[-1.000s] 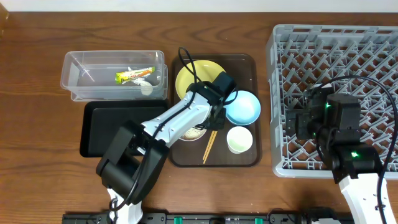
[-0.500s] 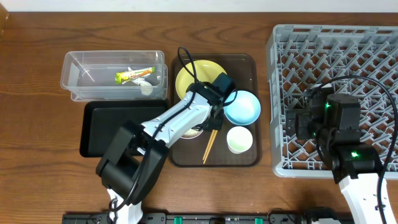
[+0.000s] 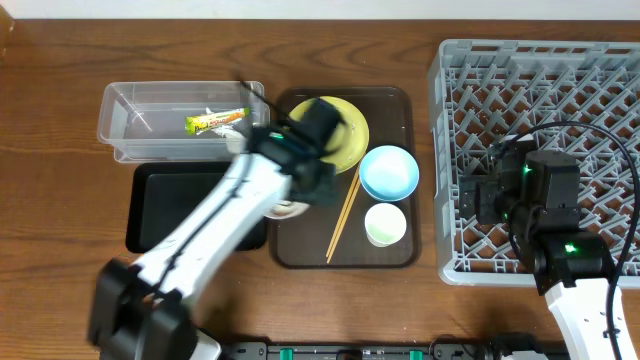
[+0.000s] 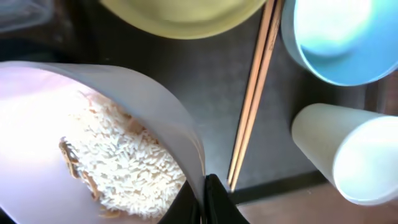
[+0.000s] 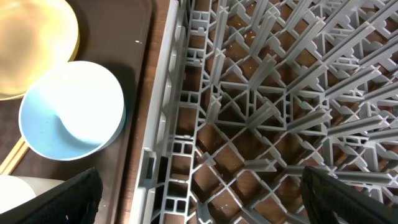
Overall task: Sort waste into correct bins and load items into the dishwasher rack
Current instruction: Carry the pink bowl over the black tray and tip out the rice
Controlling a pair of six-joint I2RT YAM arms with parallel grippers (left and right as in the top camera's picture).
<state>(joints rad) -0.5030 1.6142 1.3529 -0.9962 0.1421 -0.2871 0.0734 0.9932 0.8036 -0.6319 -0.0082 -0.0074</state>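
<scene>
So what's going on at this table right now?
The left gripper is clamped on the rim of the white bowl, which has rice in it, near the brown tray's left edge. The yellow plate, blue bowl, cup and chopsticks sit on that tray. The right gripper hangs open over the rack. A snack wrapper lies in the clear container.

You see loose white rice grains (image 4: 124, 162) inside the round white bowl (image 4: 146, 99); beside it lie two wooden chopsticks (image 4: 252, 106), a light blue bowl (image 4: 348, 43), a pale cup (image 4: 339, 152), a yellow plate (image 4: 180, 9).
</scene>
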